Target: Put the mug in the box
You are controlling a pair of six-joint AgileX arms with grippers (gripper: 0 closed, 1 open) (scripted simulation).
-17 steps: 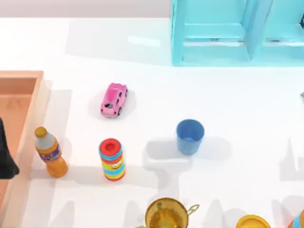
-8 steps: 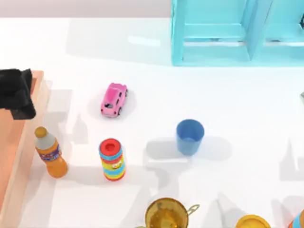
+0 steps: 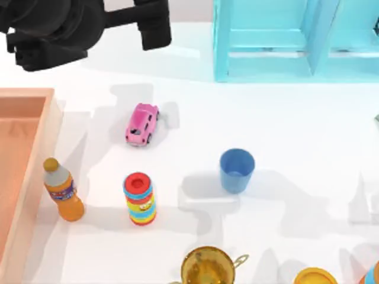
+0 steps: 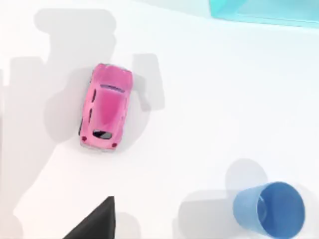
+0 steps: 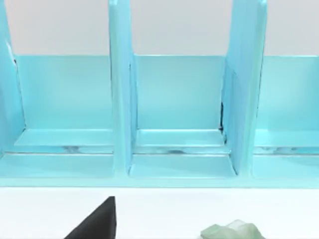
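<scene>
The left gripper [image 3: 155,26] is seen above the tabletop's far left corner; its opening cannot be told. The blue mug [image 3: 237,170] is stood upright mid-tabletop, well apart from the wooden box [image 3: 31,154] at the left edge.

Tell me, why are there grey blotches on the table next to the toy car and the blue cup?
They are shadows. In the top view the mug throws soft grey ones on both sides, and the left arm's dark shape overhead casts blocky ones around the car. The left wrist view shows the same grey patches beside both. The gold cup glints with bright highlights in the top view.
</scene>
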